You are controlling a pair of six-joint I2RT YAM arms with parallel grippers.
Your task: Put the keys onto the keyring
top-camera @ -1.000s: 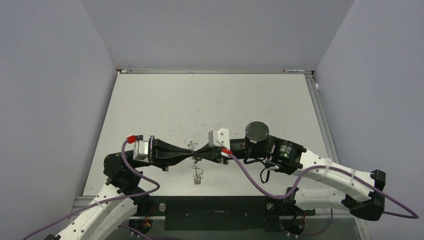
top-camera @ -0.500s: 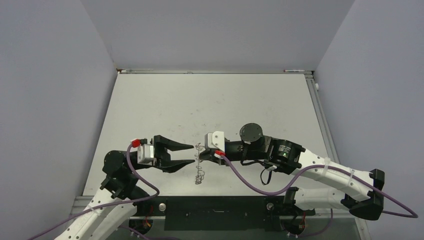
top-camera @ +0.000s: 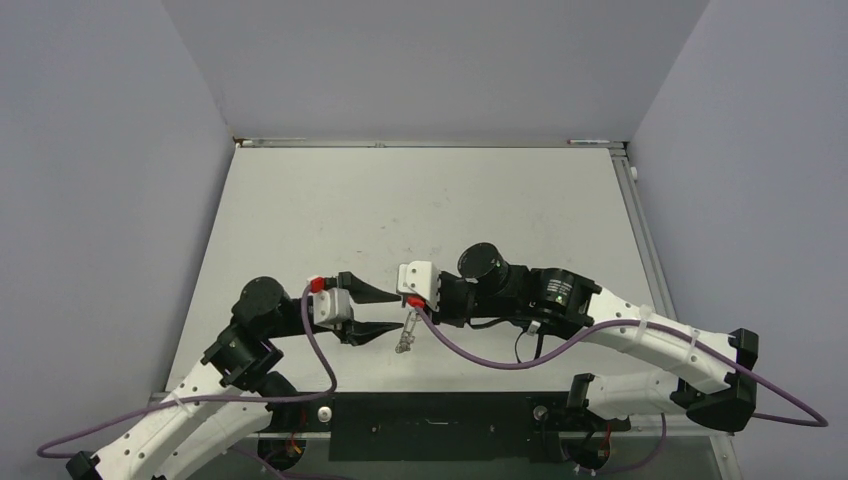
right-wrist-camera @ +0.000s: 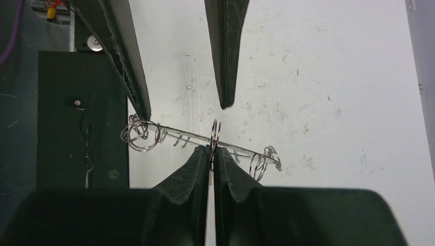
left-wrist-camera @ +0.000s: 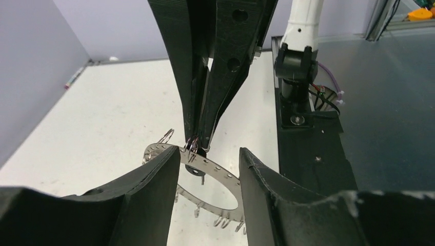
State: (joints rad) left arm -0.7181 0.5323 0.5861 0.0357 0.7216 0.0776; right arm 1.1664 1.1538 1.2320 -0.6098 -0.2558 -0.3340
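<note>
Keyring [left-wrist-camera: 221, 173] clenched by right end effector [right-wrist-camera: 212, 149] — likely presented for released left end effector [left-wrist-camera: 209, 152], 9 o'clock.

Top view: flat, even light from overhead, no hot spots. The bench [top-camera: 420, 200] reads bright off-white, the walls [top-camera: 100, 150] a dull lilac. Shadows under the arms [top-camera: 640, 335] are soft and short with diffuse edges. The frame is sharp overall, but the keyring [top-camera: 405, 335] is too small to resolve.

Left wrist: the left end effector [left-wrist-camera: 209, 154] fills the bottom as a matt black mass, slightly soft, with almost no surface detail. The keyring beyond it is crisp. The right half of the frame is dimmer.

Right wrist: the bench is close to blown out, its texture sharp. The right end effector [right-wrist-camera: 211, 149] is dark and out of focus at the bottom edge. Thin glints run along the keyring.
</note>
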